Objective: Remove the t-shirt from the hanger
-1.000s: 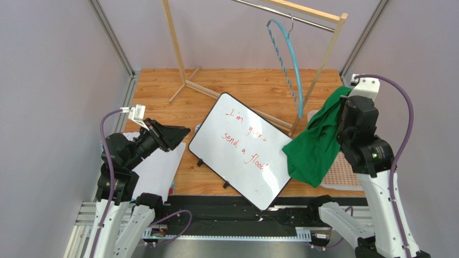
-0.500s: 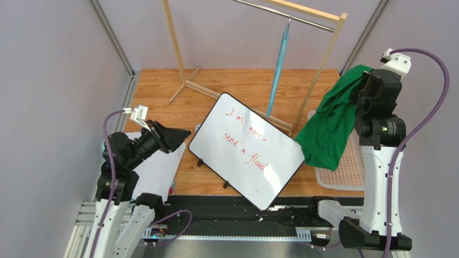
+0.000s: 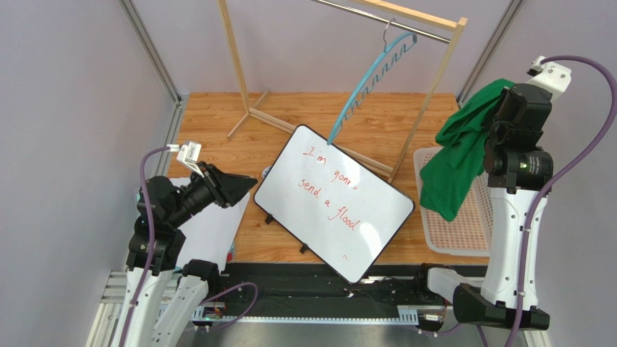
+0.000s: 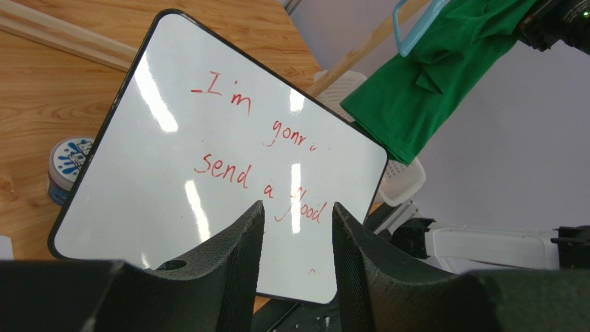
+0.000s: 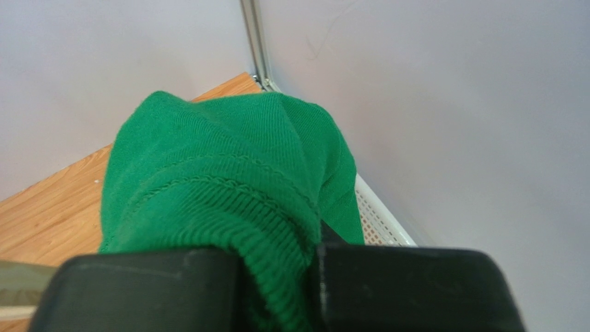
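The green t-shirt (image 3: 458, 163) hangs from my right gripper (image 3: 501, 110), raised at the far right over a white basket. The shirt is off the hanger. In the right wrist view my right gripper (image 5: 305, 266) is shut on the shirt's ribbed collar (image 5: 228, 166). The light-blue hanger (image 3: 369, 76) hangs bare by its hook from the rack's rail, tilted down to the left. The shirt (image 4: 443, 76) and the hanger's tip (image 4: 414, 28) also show in the left wrist view. My left gripper (image 3: 242, 184) is open and empty, raised at the left, and faces the whiteboard (image 4: 298, 214).
A whiteboard (image 3: 333, 202) with red writing lies tilted mid-table. The wooden rack (image 3: 433, 90) stands behind it. A white perforated basket (image 3: 456, 246) sits at the right. A white sheet (image 3: 210, 231) lies under the left arm. A small tub (image 4: 69, 162) lies by the whiteboard's left edge.
My right arm has risen and moved right and back, carrying the shirt. The bare hanger has swung round on the rail and now tilts down to the left. The left arm barely moved.
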`<control>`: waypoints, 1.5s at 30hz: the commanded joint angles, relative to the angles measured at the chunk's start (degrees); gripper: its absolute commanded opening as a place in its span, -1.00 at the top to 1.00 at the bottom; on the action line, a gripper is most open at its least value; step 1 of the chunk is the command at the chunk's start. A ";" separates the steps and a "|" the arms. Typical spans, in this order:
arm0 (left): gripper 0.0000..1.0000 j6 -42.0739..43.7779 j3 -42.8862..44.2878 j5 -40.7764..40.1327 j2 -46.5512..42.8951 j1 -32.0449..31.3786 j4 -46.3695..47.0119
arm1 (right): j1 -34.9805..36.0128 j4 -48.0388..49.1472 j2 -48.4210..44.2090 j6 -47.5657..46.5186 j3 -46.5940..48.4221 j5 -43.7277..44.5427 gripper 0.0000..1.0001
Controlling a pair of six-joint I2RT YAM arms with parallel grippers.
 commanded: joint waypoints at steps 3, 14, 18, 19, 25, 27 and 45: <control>0.06 0.51 1.50 1.70 0.72 0.18 0.50 | -3.80 1.93 -0.98 2.31 -6.17 0.28 1.00; 0.06 0.42 0.53 1.27 -0.51 0.18 0.15 | -4.07 5.36 -2.39 18.47 -26.11 -0.70 1.00; 0.06 0.95 0.97 1.18 -1.04 0.26 -0.73 | -4.07 4.05 2.61 21.56 -29.64 4.05 1.00; 0.06 1.04 1.15 1.18 -1.04 0.18 -0.99 | -3.98 3.26 5.49 23.31 -29.91 5.63 1.00; 0.07 1.74 0.71 0.83 -1.65 0.18 -2.31 | -4.07 0.01 15.09 25.43 -30.18 4.94 0.98; 0.07 1.56 0.27 0.65 -2.09 0.18 -2.22 | -4.07 -1.49 18.78 26.22 -30.09 5.28 0.96; 0.08 1.65 -0.87 0.83 -3.32 0.18 -2.31 | -8.64 -7.65 17.64 36.71 -35.28 5.76 0.64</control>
